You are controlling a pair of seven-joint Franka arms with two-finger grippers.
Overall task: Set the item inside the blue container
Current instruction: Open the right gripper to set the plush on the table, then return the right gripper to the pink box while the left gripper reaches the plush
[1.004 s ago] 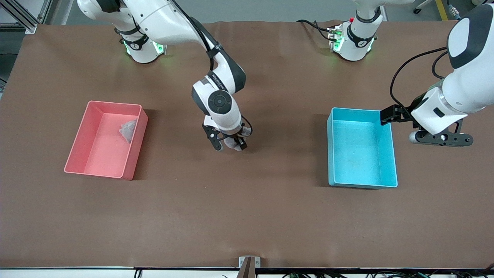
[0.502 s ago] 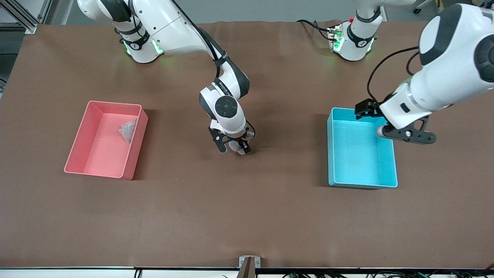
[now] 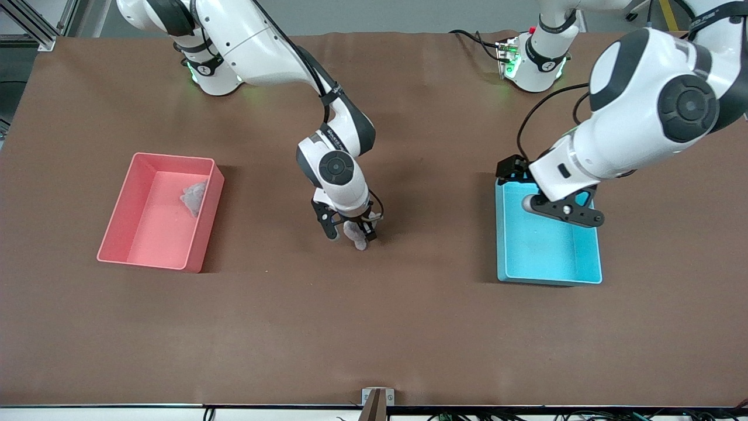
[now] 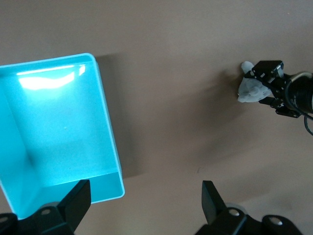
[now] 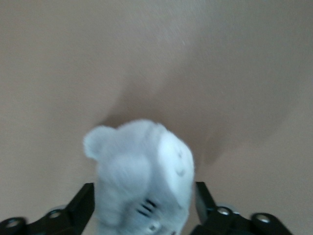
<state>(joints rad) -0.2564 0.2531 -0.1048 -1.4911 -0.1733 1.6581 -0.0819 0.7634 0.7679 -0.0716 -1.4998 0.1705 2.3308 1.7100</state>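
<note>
Since a second ago, the left gripper [image 3: 564, 210] has moved from beside the blue container [image 3: 547, 276] to above its corner nearest the left arm's base, with its fingers wide apart and empty. The right gripper [image 3: 349, 231] has opened at the middle of the table [image 3: 374, 327]; its fingers now stand apart on both sides of the plush toy [image 3: 355, 233], which has dropped a little lower between them.

The toy is small, pale grey-white and soft, with a round ear. The container is bright cyan, rectangular, near the left arm's end of the table.

The pink bin [image 3: 117, 233] holds another greyish thing [image 3: 194, 196].
</note>
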